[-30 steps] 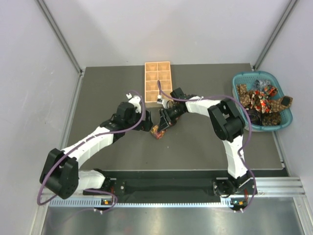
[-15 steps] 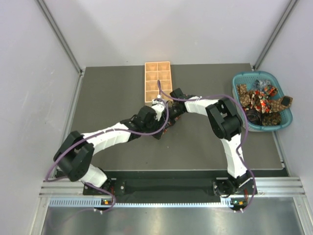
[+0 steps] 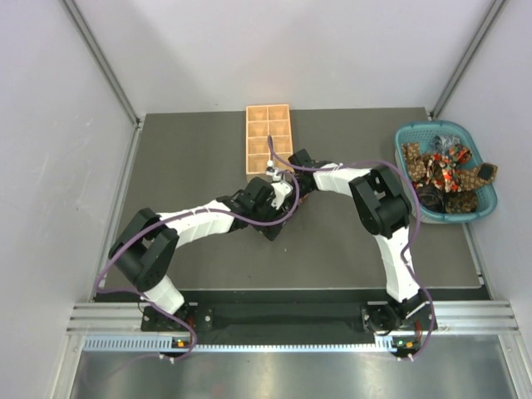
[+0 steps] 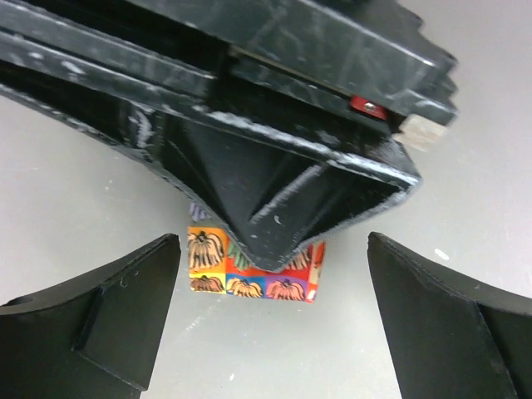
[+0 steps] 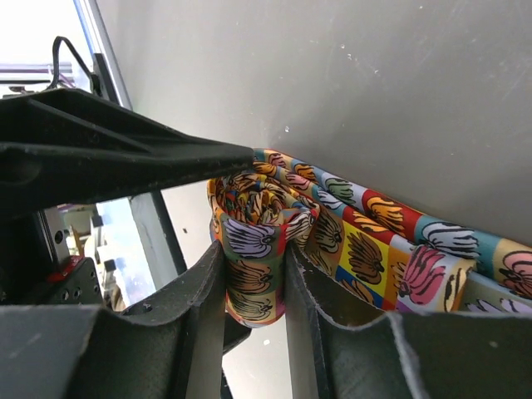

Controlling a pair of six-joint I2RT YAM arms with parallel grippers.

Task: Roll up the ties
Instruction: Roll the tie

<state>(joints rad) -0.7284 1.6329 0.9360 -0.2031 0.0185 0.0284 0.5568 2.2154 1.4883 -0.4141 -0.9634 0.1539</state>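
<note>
A tie with a bright print of banana bunches on coloured squares is partly rolled. In the right wrist view my right gripper (image 5: 253, 287) is shut on the roll (image 5: 253, 249), and the loose tail (image 5: 399, 241) runs off to the right on the table. In the left wrist view my left gripper (image 4: 274, 332) is open. A small patch of the tie (image 4: 253, 274) shows between its fingers, below the right gripper's black body (image 4: 274, 166). In the top view both grippers meet mid-table, the left (image 3: 268, 223) and the right (image 3: 283, 208), and they hide the tie.
The teal basket (image 3: 490, 195) at the right edge holds several more ties (image 3: 440, 166). The tan wooden tray (image 3: 268, 140) stands just behind the two grippers. Grey walls close in both sides.
The left arm has swung right and forward until its gripper sits against the right gripper, covering the tie that showed in the top view before. The right arm has hardly moved.
</note>
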